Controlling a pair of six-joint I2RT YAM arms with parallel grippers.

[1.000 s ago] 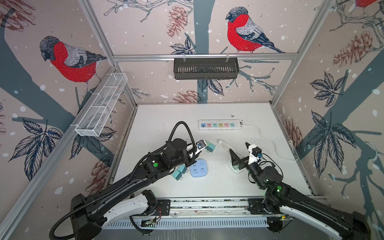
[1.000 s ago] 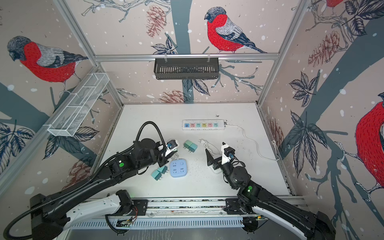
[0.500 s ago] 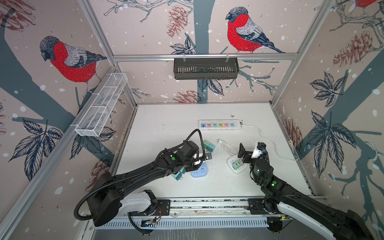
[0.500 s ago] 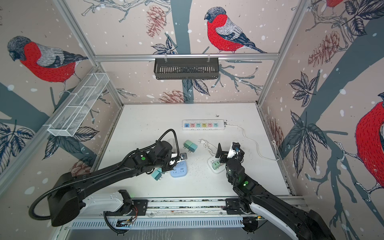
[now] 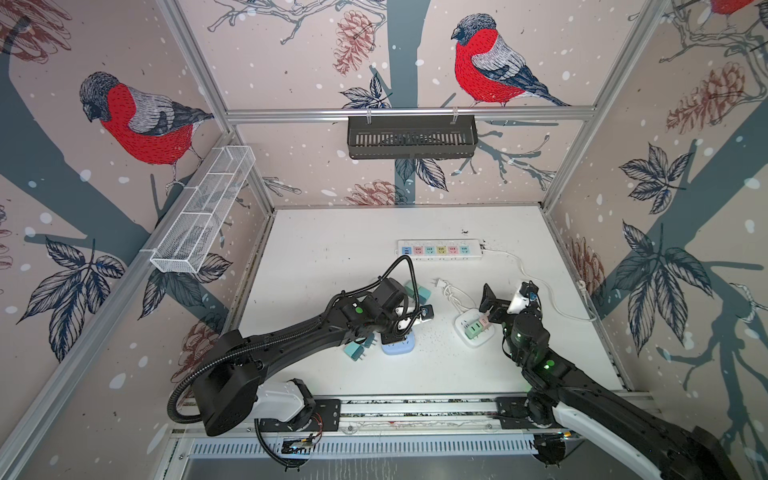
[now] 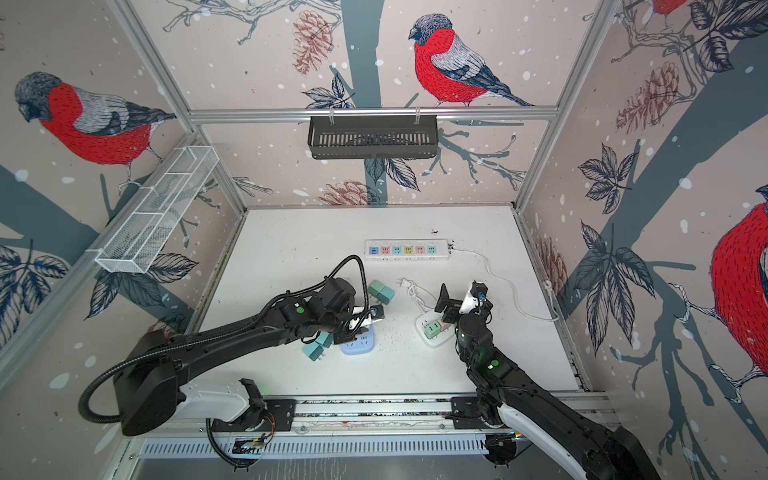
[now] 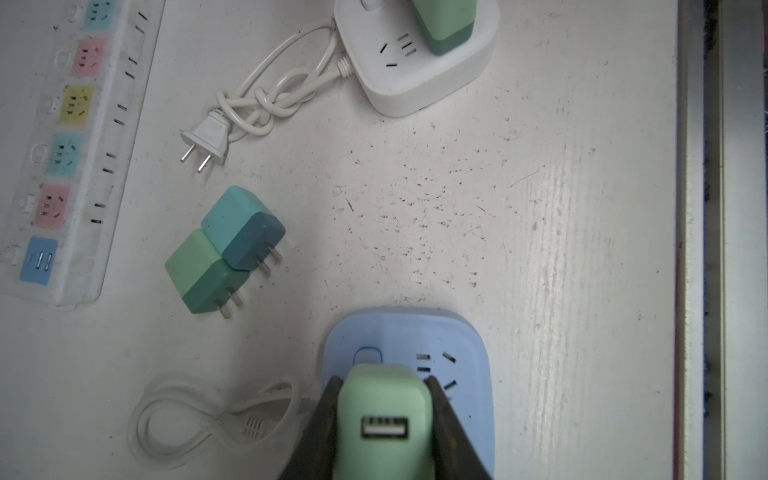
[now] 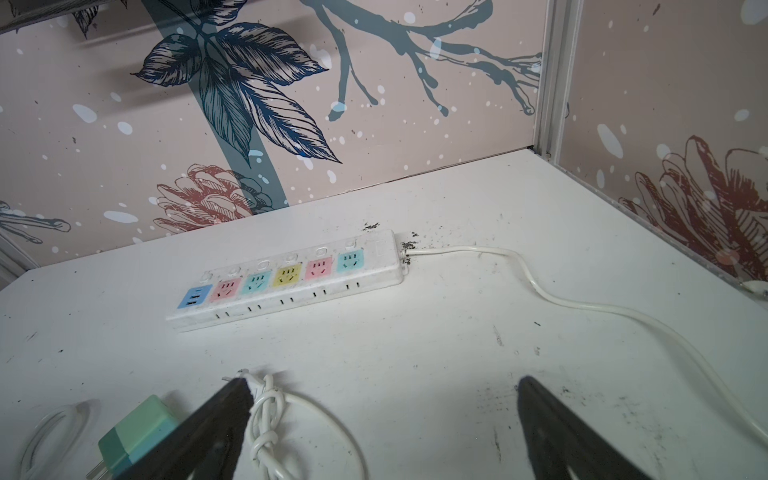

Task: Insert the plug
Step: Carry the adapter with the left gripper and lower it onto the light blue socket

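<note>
My left gripper (image 7: 382, 380) is shut on a light green plug (image 7: 384, 419), its USB port facing the camera. The plug stands over the left part of the blue socket block (image 7: 461, 340); its prongs are hidden, so I cannot tell whether they are in the slots. In both top views the left wrist covers this grip above the blue socket block (image 5: 401, 348) (image 6: 362, 347). My right gripper (image 5: 503, 300) (image 6: 458, 300) hangs open and empty over the white socket block (image 5: 463, 325), which holds a green plug (image 5: 473, 330).
Two loose plugs, teal (image 7: 243, 226) and green (image 7: 203, 274), lie side by side near the long power strip (image 7: 62, 145) (image 8: 291, 278). Another pair of plugs (image 5: 356, 350) lies under the left arm. A knotted white cable with its plug (image 7: 205, 141) trails from the white block.
The left arm swung right and came down with the plug onto the blue socket block. The right gripper lifted off the white block and tilted up, staying open.
</note>
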